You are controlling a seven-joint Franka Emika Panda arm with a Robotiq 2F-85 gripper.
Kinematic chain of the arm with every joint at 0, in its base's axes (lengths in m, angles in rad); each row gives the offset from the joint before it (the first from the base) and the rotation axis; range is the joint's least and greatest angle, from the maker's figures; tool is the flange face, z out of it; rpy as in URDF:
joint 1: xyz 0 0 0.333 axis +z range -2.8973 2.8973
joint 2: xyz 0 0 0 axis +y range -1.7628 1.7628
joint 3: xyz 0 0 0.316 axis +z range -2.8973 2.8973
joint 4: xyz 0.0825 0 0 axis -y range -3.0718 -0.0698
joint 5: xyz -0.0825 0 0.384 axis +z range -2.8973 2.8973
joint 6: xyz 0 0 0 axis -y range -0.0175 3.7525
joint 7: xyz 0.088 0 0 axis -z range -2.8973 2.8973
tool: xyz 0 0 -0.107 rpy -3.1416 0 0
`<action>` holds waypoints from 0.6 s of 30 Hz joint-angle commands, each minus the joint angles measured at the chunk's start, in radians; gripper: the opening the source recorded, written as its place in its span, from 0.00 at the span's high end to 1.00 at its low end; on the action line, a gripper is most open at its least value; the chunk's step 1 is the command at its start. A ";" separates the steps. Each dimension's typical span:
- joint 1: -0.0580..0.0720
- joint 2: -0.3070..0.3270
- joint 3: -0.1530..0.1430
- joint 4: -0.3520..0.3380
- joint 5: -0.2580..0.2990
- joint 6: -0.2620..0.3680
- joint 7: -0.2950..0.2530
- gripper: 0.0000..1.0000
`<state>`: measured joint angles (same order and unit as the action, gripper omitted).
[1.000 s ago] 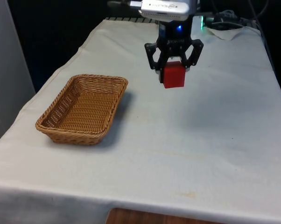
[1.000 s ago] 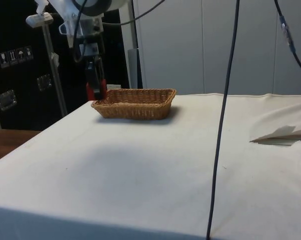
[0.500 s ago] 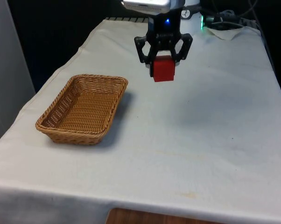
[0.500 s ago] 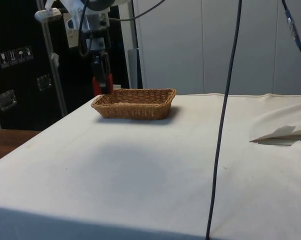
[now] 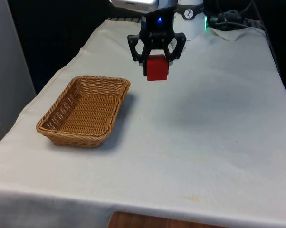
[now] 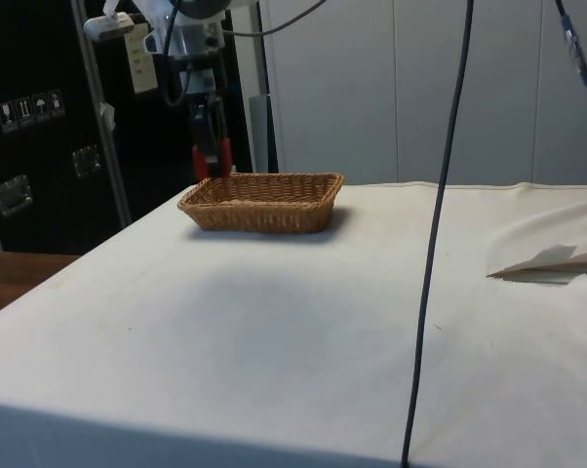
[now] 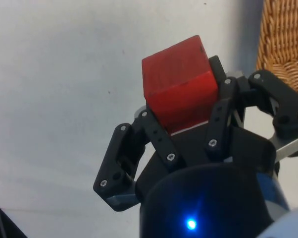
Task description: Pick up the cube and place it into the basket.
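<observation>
While airborne beside basket (image 5: 83, 110), hand (image 5: 156, 66) clamps red cube (image 5: 157, 67) between fingers.

A solid red cube (image 5: 157, 67) with plain, unmarked faces sits between the matte black metal fingers (image 5: 137, 49) of the black two-finger gripper (image 5: 156, 57). The rectangular woven wicker basket (image 5: 62, 127) is golden tan, its weave a fine regular ribbing with a braided rim. The white cloth-covered table (image 5: 204, 142) is off-white, plain, with a few faint specks.
</observation>
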<state>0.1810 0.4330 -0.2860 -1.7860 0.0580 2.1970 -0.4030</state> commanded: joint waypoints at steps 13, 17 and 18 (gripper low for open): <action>-0.011 0.010 -0.040 0.001 0.052 0.000 -0.050 1.00; -0.024 0.020 -0.053 0.007 0.091 -0.004 -0.086 1.00; -0.025 0.021 -0.056 0.007 0.097 -0.004 -0.090 1.00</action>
<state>0.1650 0.4510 -0.3470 -1.7830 0.1460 2.1970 -0.4860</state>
